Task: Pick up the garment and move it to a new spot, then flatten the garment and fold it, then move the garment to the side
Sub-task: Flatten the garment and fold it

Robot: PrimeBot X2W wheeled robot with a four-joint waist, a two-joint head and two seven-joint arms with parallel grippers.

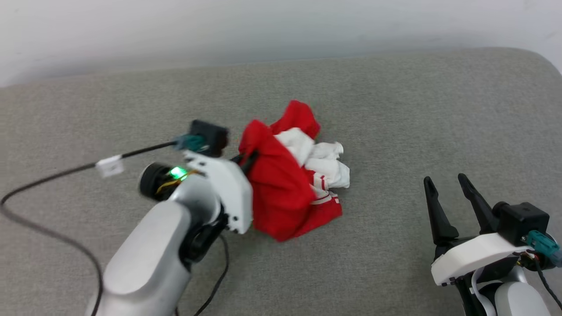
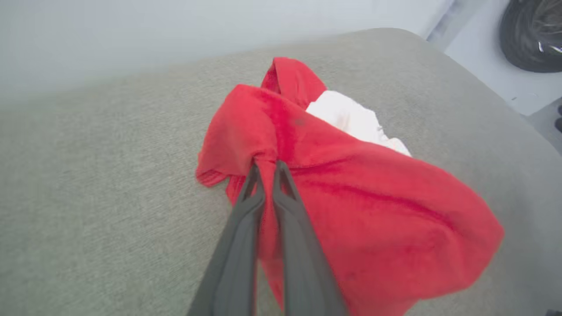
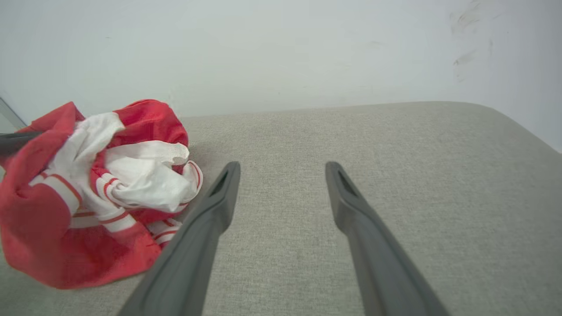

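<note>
The garment (image 1: pixel 285 184) is a crumpled red heap with white sleeve cloth and striped trim, lying mid-surface on the grey cushion. My left gripper (image 2: pixel 266 166) is shut on a pinched fold of the garment's (image 2: pixel 351 184) red cloth at its left edge; in the head view the left gripper (image 1: pixel 248 160) is mostly hidden behind its white wrist. My right gripper (image 1: pixel 445 182) stands open at the lower right, apart from the cloth. In the right wrist view the garment (image 3: pixel 88 193) lies left of the open right gripper (image 3: pixel 281 169), close to its left finger.
The grey fabric cushion (image 1: pixel 395 109) ends at a pale wall behind and rounds off at the far right. A black cable (image 1: pixel 52 175) with a white tag trails left of the left arm. A dark round object (image 2: pixel 533 35) sits on the floor beyond the cushion.
</note>
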